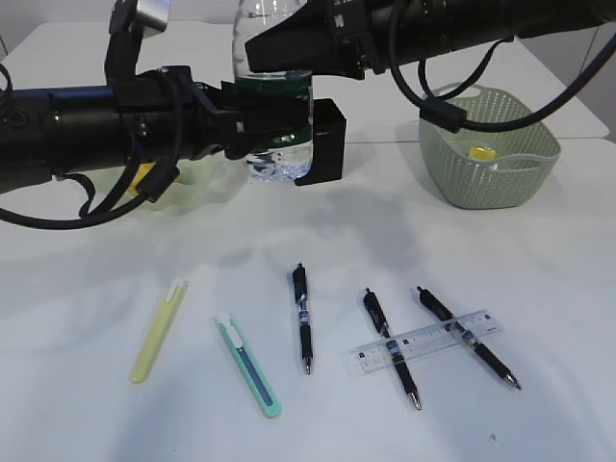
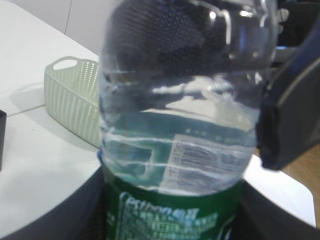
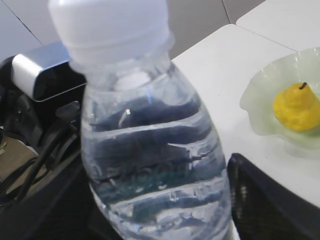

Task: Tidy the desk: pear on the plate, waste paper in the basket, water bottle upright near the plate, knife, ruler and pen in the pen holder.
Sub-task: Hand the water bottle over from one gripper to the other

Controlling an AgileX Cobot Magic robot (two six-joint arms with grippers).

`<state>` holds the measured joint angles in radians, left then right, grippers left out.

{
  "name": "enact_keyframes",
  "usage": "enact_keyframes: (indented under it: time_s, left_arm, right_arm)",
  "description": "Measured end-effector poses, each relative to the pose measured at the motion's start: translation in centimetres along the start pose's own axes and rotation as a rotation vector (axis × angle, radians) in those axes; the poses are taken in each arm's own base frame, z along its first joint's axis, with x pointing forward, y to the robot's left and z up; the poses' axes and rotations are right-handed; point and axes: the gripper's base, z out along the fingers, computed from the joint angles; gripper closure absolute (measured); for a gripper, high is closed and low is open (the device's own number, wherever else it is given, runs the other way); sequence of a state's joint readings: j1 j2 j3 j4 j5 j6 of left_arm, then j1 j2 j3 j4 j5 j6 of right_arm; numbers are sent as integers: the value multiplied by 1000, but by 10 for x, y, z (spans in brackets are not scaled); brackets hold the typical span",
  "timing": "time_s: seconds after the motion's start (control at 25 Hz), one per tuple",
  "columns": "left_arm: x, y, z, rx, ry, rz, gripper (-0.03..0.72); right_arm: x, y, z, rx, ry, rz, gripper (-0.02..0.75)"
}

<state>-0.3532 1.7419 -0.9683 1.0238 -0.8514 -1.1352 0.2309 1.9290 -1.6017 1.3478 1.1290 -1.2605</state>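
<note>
Left fingers (image 1: 274, 123) grip the upright water bottle (image 1: 274, 87) at its label; right fingers (image 1: 289, 43) spread wide around its shoulder, pen holder (image 1: 325, 142) just behind, plate and pear on the counter (image 1: 539, 269) beyond.

The clear water bottle (image 1: 277, 96) with its green label is held upright above the white desk (image 1: 539, 279), just beside the black pen holder (image 1: 325, 142). The pear (image 3: 296, 107) sits in the pale green ruffled plate (image 3: 260, 100), and a yellow paper scrap (image 1: 480, 152) lies in the green basket (image 1: 481, 183). Near the front edge lie two utility knives (image 1: 248, 365), three pens (image 1: 304, 317) and the clear ruler (image 1: 426, 341), which rests across two of the pens.
</note>
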Motion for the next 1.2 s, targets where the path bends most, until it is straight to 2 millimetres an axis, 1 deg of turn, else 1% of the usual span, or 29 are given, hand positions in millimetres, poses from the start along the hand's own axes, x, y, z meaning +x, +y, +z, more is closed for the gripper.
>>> enact_keyframes:
  time_s: [1.2]
  left_arm:
    - [0,0,0,-2,-4,-4,308]
  right_arm:
    - [-1,-1,-1,4,-10,18,148]
